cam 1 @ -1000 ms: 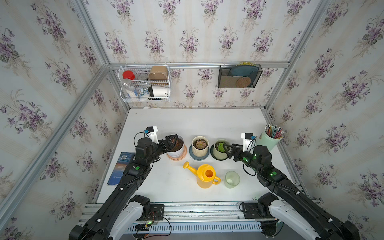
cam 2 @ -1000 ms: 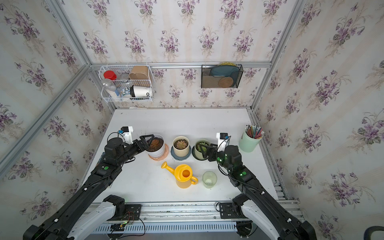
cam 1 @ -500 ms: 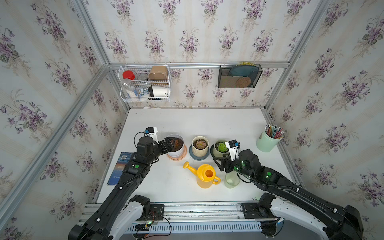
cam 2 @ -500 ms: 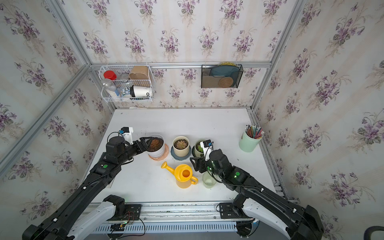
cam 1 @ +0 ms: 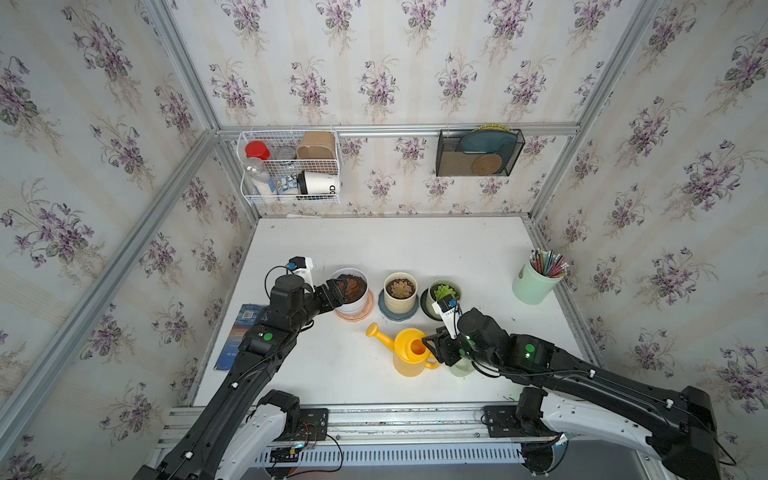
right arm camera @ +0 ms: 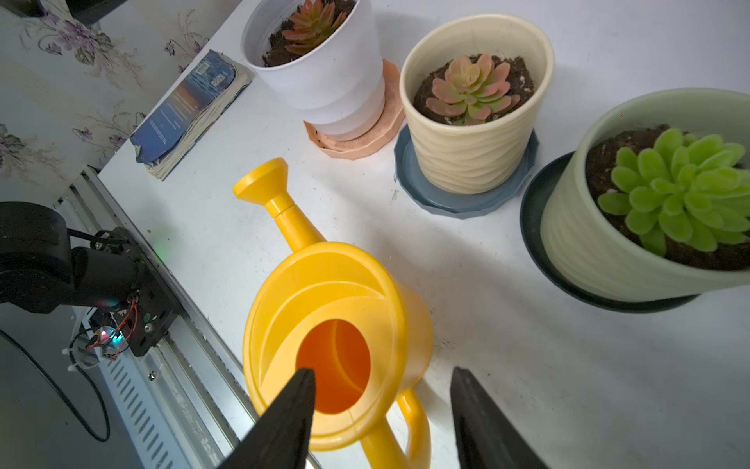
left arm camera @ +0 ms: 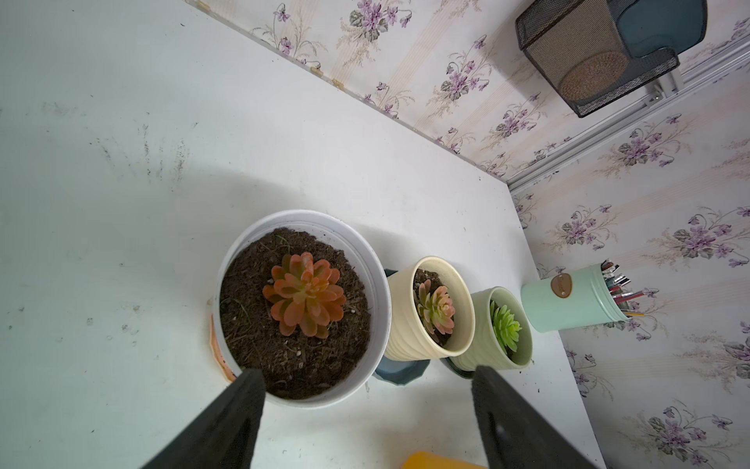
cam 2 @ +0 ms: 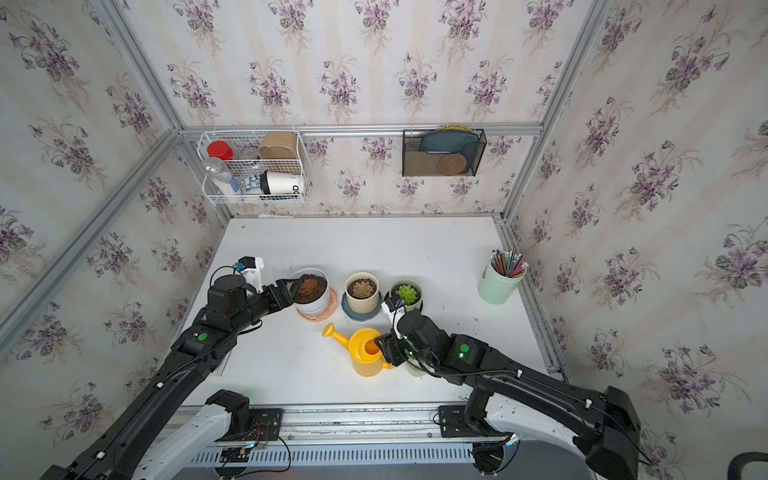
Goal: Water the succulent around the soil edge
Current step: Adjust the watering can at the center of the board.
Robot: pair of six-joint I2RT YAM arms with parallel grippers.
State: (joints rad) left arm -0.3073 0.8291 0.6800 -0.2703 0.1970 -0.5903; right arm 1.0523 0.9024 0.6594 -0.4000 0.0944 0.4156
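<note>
Three potted succulents stand in a row. An orange one (cam 1: 352, 286) (left arm camera: 304, 294) grows in a white pot, a pink one (cam 1: 400, 289) in a cream pot, and a green one (cam 1: 444, 291) in a pale green pot. In front of them stands a yellow watering can (cam 1: 409, 353) (right arm camera: 332, 308), upright, spout pointing left. My right gripper (cam 1: 434, 347) (right arm camera: 382, 374) is open just above the can's handle side. One finger hangs over the can's mouth, the other beyond the handle, neither touching it. My left gripper (cam 1: 334, 291) (left arm camera: 367, 375) is open at the white pot's near rim and holds nothing.
A mint cup of pencils (cam 1: 536, 282) stands at the right edge of the table. A book (cam 1: 245, 332) lies at the left edge. A clear glass (cam 1: 461, 368) sits under my right wrist. A wire basket (cam 1: 291, 170) and a black mesh holder (cam 1: 478, 153) hang on the back wall.
My right arm has swung from the green pot leftward and toward the front, to the watering can, and its jaws have narrowed. The left gripper stayed by the white pot and narrowed slightly.
</note>
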